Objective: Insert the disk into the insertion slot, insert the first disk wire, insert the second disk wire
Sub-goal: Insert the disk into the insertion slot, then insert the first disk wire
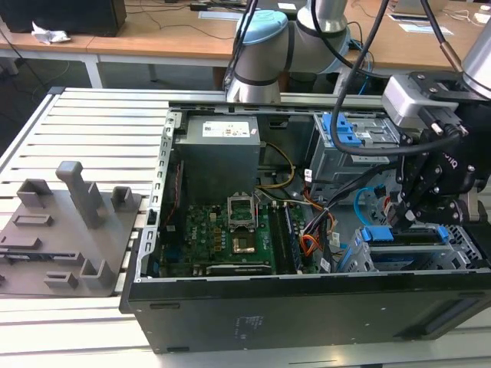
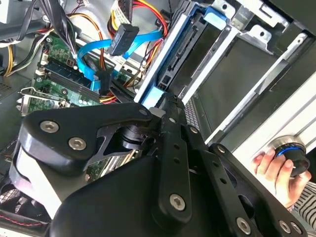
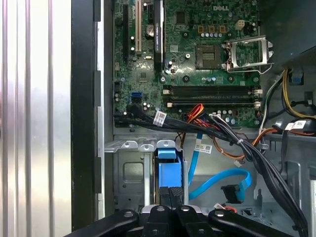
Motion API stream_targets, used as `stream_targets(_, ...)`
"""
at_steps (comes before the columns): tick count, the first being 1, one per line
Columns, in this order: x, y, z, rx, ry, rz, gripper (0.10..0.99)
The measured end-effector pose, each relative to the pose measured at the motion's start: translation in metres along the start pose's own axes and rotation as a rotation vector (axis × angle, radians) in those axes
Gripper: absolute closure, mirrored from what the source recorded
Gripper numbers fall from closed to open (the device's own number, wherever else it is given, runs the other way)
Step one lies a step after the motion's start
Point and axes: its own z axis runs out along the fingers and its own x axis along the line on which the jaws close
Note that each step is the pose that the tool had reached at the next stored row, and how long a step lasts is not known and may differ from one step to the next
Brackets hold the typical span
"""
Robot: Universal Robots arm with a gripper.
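Observation:
My gripper [image 1: 405,218] hangs over the drive cage at the exterior view's right, inside the open computer case. In the first wrist view its fingers [image 3: 164,193] are closed together and rest on the blue carrier end of the disk [image 3: 167,170]. The disk [image 1: 406,244] stands edge-on in the insertion slot [image 3: 129,173], a grey metal cage [image 1: 466,247]. The second disk wire [image 3: 217,180], light blue, loops loose beside the cage, its plug [image 3: 232,192] free. The first disk wire [image 2: 143,9], red and orange, ends in a dark plug [image 2: 123,39] hanging unattached near the light-blue cable [image 2: 91,52].
A taller grey bay with blue latches [image 1: 343,130] stands behind the cage. The motherboard [image 1: 222,234] and black cable bundles [image 3: 232,138] fill the case middle. Grey fixtures [image 1: 77,222] sit on the table at the exterior view's left. A person's hand [image 2: 270,165] holds a knob outside the case.

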Motion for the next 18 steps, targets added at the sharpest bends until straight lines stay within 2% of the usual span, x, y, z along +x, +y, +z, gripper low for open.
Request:
stream_targets(15, 0.0000, -0.0008, 0.0000, 0.000, -0.0001, 0.000, 0.973)
stream_targets(18, 0.0000, -0.0008, 0.0000, 0.000, -0.0001, 0.000, 0.792)
